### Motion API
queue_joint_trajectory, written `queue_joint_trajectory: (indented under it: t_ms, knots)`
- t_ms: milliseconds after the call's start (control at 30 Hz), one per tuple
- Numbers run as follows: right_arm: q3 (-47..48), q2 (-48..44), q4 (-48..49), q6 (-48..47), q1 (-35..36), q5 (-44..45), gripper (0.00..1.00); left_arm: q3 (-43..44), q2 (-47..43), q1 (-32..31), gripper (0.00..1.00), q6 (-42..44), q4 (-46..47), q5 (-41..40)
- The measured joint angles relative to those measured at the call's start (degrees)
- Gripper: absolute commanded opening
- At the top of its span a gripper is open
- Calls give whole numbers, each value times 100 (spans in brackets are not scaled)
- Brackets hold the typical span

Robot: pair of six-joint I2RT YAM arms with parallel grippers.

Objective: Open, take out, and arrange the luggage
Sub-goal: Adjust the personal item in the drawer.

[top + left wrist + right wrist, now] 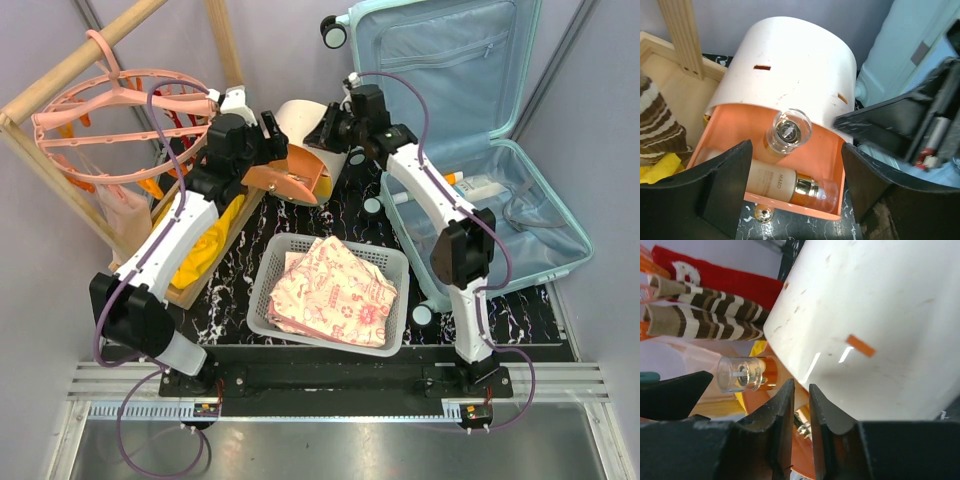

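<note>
The luggage (560, 215), a pale mint-blue suitcase, lies open at the back right with its lid upright. A white tube (480, 185) rests in its lower half. Left of it stands the cream box (298, 118) with its orange drawer (815, 150) pulled out. Two bottles are in the drawer, one propped up (788, 131) and one lying flat (785, 184). My left gripper (796, 150) is open just above the drawer front, fingers wide to either side. My right gripper (801, 386) is at the box's lower edge (805, 365), jaws a narrow slit apart; a grip cannot be told.
A white perforated basket (268, 268) holding a pink patterned cloth (335, 290) sits at the front centre. A pink round hanger (120, 110) hangs from a wooden frame (60, 75) at the left. Below it, a yellow cloth (200, 255) lies in a wooden tray.
</note>
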Motion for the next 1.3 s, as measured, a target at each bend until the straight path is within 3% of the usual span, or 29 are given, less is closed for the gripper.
queue_joint_trajectory:
  t_ms: [400,633,1067,1133,1300]
  knots:
    - [-544,-627,-2,-168,-358,214,29,350,450,0,72,118,-72,20]
    - [-769,-964,2,-258,-367,310,29,529,669,0,60,149,-216,15]
    - [-1182,-1357,-2,-334,-439,361,30,566,737,55,13,149,-190,-2]
    - [-1224,-1392,0,-339,-452,367,30,566,737,70,1,98,-188,0]
    - [-1314,-1513,2,-365,-483,446,30,529,737,229,0,-247,-120,166]
